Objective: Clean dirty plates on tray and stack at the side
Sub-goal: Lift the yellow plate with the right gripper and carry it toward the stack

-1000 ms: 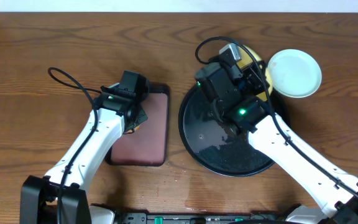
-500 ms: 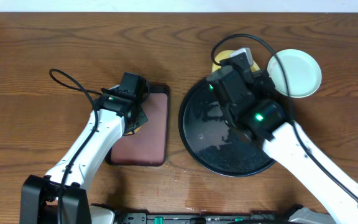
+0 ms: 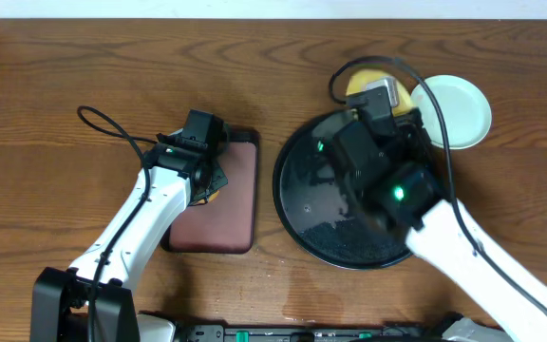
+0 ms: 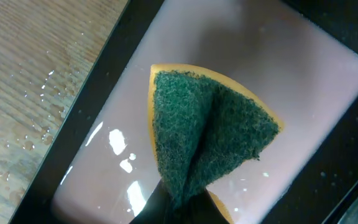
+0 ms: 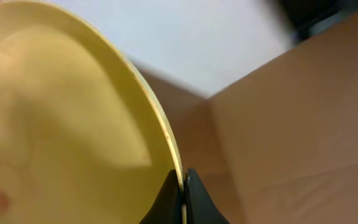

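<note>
Right gripper [image 5: 182,186] is pinched tight on the rim of the yellow plate [image 5: 61,124], thin edge right between the fingertips. The plate hangs tilted off that one pinch point, so not a lot of margin there. From overhead, it sits over the far edge of the big black tray [image 3: 311,209], just beside the pale plate [image 3: 459,112] that's parked on the bare table [image 3: 112,76] to the right. Can't tell if that's one pale plate or two stacked. No other plate shows on the tray.

Left gripper [image 4: 179,202] is clamped on the folded sponge [image 4: 210,137], green side out, just above or touching the small maroon tray [image 4: 278,56], well away from the action.

My read: this is the last plate, on the stacking leg. The wrist cam shows a faint reddish patch on the yellow, but it's too blurry to say if it's a smear.

Next I'd want to swing it right until it's centred over the pale plate, level it, lower until it touches, then let go. With an edge pinch like this, going slowly matters.
</note>
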You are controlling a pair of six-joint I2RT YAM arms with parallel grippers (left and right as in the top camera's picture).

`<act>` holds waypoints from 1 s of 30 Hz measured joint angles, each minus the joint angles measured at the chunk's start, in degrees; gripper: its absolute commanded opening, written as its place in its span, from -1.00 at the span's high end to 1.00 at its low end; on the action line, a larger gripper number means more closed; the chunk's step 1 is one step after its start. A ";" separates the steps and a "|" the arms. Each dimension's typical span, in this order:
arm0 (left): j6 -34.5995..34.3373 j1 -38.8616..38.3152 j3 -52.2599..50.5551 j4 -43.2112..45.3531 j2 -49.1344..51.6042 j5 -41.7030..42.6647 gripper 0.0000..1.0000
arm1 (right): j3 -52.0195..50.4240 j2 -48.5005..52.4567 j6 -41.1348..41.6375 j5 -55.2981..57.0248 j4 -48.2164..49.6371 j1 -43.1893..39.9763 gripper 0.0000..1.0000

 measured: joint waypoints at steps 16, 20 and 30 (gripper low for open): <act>0.02 0.00 -0.09 0.09 0.00 0.02 0.85 | 0.42 -4.35 -42.71 7.13 28.39 3.85 0.98; 0.00 0.00 -0.09 0.09 0.00 0.04 0.85 | 0.42 -4.35 -54.97 7.10 33.94 5.31 0.98; 0.02 0.00 -0.09 0.22 0.00 0.02 0.85 | 0.42 -4.35 -68.78 6.14 34.58 6.95 0.98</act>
